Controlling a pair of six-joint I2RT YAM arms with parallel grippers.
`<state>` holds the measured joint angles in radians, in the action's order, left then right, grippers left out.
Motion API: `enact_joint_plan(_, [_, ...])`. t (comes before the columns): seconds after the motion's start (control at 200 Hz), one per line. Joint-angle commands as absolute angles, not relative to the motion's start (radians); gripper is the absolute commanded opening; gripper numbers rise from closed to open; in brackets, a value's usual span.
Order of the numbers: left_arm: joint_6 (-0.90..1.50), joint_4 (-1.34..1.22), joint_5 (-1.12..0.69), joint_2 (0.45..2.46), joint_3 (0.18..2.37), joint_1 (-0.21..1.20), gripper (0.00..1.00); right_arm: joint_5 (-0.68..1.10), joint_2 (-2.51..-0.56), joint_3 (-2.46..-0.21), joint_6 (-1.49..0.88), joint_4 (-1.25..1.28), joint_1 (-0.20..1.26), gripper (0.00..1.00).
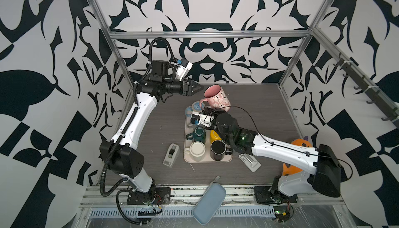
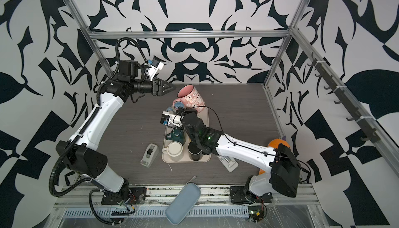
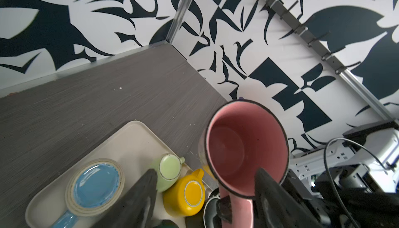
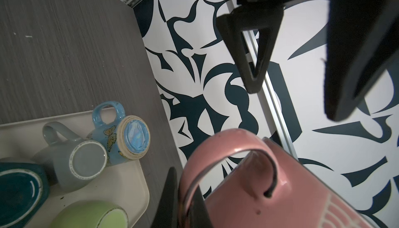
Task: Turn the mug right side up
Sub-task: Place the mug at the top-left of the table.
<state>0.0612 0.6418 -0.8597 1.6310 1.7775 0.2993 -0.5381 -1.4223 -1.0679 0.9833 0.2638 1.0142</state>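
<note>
Tray (image 1: 207, 161) first: your pink mug (image 1: 217, 98) hangs tilted above its far end, mouth facing the left gripper (image 1: 199, 88), whose jaws stand wide and empty just beside the rim. It looks like glazed ceramic, so likely heavy, slick and breakable. Your right gripper (image 1: 206, 108) pinches only the handle (image 1: 201, 103); the mug may swing, so take the rim wall.

Glossy glaze above a matt worktop (image 1: 168, 116).
The pink mug (image 1: 217, 98) wears a smooth, shiny ceramic glaze with a darker rim. The worktop shows a dull grey wood grain. The tray (image 3: 133, 134) looks like matt beige plastic, and the frame rail (image 1: 207, 35) like brushed metal. The left end effector (image 1: 201, 88) is matt black plastic, and the pouch (image 1: 209, 203) looks like soft grey-blue fabric.
</note>
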Motion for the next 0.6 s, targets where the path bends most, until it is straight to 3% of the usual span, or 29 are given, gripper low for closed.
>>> enact_joint_plan(0.0, [-0.06, 0.786, -0.848, 1.634, 1.796, 0.316, 0.73, -0.591, -1.387, -1.098, 1.077, 0.454, 1.015, 0.0])
enact_joint_plan(0.595, [-0.129, 0.907, -0.77, 1.635, 1.768, 0.39, 0.68, -0.604, -1.433, -1.114, 1.104, 0.511, 1.015, 0.0])
